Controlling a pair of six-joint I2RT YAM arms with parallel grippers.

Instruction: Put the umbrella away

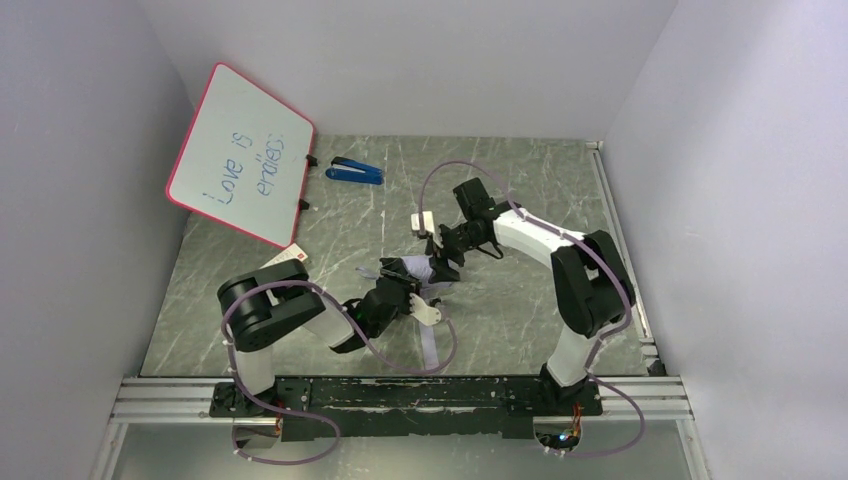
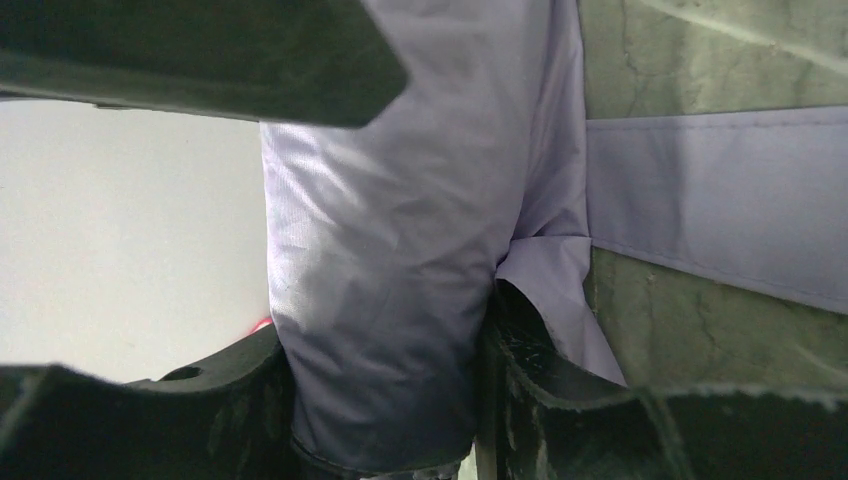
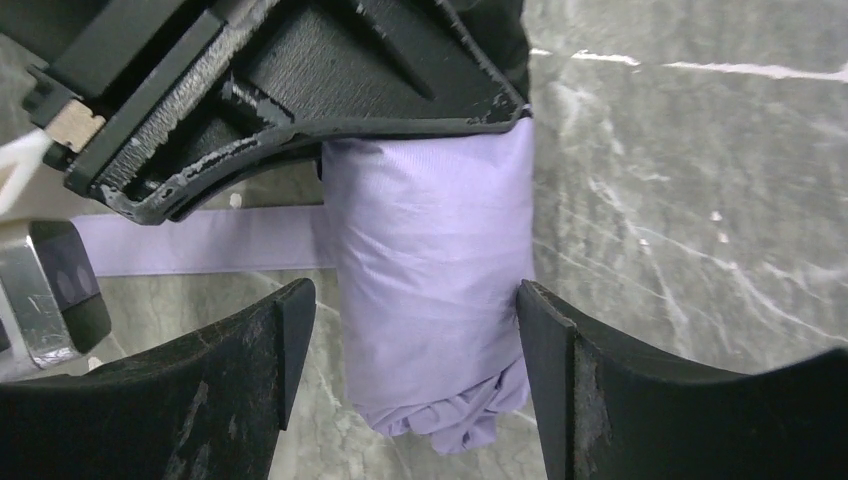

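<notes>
The umbrella [image 1: 421, 269] is a rolled pale lilac bundle at mid-table, between the two grippers. My left gripper [image 1: 398, 288] is shut on it. In the left wrist view the fabric roll [image 2: 385, 280] fills the gap between the black fingers [image 2: 230, 405]. A flat lilac strap [image 2: 715, 200] trails off to the side over the table. My right gripper [image 3: 405, 375] stands open astride the umbrella's bunched free end [image 3: 430, 290]. Its right finger [image 3: 560, 390] touches the fabric, and there is a gap at the left finger. The left gripper's body [image 3: 300, 90] covers the rest of the roll there.
A pink-framed whiteboard [image 1: 242, 155] leans at the back left. A blue stapler [image 1: 355, 171] lies beside it, and a small red-and-white card [image 1: 288, 257] is below. White walls close in both sides and the back. A metal rail [image 1: 400, 395] runs along the near edge.
</notes>
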